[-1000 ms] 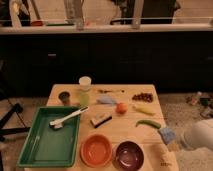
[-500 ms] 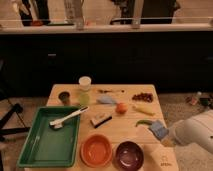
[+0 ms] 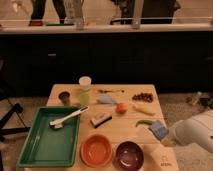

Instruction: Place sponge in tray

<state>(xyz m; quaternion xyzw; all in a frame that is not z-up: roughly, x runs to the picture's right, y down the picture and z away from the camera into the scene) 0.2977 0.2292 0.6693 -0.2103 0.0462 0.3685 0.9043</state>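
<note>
The light blue sponge (image 3: 157, 128) sits at the tip of my gripper (image 3: 161, 134), which is shut on it and holds it well above the right side of the wooden table. My white arm (image 3: 192, 134) reaches in from the right edge. The large green tray (image 3: 35, 150) lies at the table's front left, well to the left of the gripper. A white brush (image 3: 67, 118) lies across the tray's far end.
An orange bowl (image 3: 96, 150) and a maroon bowl (image 3: 129, 155) stand between tray and gripper. A green pepper (image 3: 143, 122) lies beside the sponge. A dark-topped block (image 3: 101, 119), an orange ball (image 3: 121, 108), a pale blue lump (image 3: 106, 100) and cups (image 3: 85, 82) lie farther back.
My arm has moved left from the right edge over the table, carrying the sponge with it. Nothing else on the table has moved.
</note>
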